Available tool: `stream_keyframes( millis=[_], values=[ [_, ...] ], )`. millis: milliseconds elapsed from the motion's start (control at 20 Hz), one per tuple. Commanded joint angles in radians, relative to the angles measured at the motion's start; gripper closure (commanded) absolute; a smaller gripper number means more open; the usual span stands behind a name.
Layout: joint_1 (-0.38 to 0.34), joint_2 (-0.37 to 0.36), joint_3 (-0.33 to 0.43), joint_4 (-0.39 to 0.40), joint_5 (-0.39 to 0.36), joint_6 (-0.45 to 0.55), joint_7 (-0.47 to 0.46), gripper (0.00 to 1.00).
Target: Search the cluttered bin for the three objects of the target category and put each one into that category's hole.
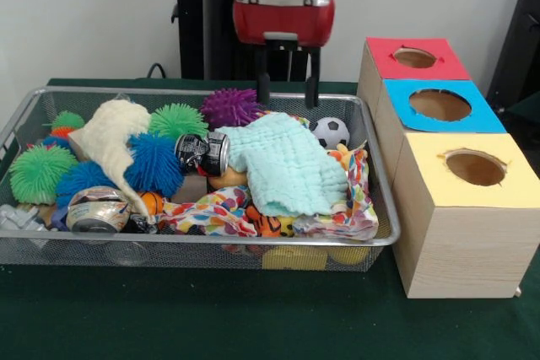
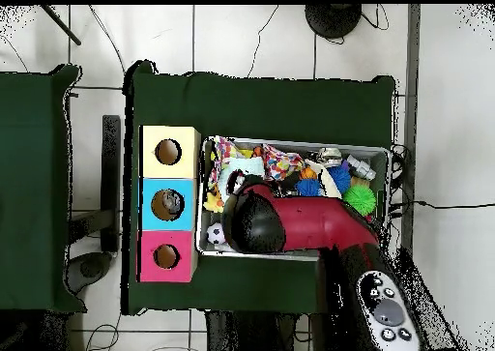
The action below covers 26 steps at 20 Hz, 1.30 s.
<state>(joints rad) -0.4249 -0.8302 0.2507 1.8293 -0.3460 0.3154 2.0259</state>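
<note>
The wire mesh bin [image 1: 211,242] sits on the green table, full of toys and cloths. A dark printed can [image 1: 202,153] lies on its side near the bin's middle. A silvery can [image 1: 97,210] lies at the front left corner. I see no third can among the clutter. My gripper [image 1: 288,90] hangs open and empty over the bin's far rim, above a pale blue cloth [image 1: 287,166]. The blue-topped hole [image 1: 440,104] is in the middle box to the right of the bin. In the overhead view my arm [image 2: 309,226] covers the gripper and much of the bin [image 2: 390,173].
A red-topped hole [image 1: 414,57] and a yellow-topped hole [image 1: 475,168] flank the blue one. Spiky puff balls in green [image 1: 38,173], blue [image 1: 154,164] and purple [image 1: 229,107], a small soccer ball [image 1: 331,131], a cream cloth [image 1: 114,137] and a patterned cloth [image 1: 342,208] crowd the bin.
</note>
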Motion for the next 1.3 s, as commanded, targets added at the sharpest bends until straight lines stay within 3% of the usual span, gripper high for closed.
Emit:
stream_keyframes(
  millis=[50, 300, 500, 800, 1150, 1300],
  values=[
    [0.211, 0.14, -0.261, -0.108, -0.137, -0.197, 0.191, 0.0],
    [0.311, 0.238, -0.412, -0.148, -0.084, -0.336, 0.198, 0.0],
    [0.341, 0.284, -0.475, -0.154, -0.034, -0.41, 0.162, 0.0],
    [0.338, 0.27, -0.488, -0.152, -0.019, -0.393, 0.109, 0.0],
    [0.356, 0.283, -0.504, -0.149, 0.0, -0.395, 0.119, 0.0],
    [0.313, 0.318, -0.419, -0.133, 0.005, -0.397, 0.131, 0.0]
  ],
)
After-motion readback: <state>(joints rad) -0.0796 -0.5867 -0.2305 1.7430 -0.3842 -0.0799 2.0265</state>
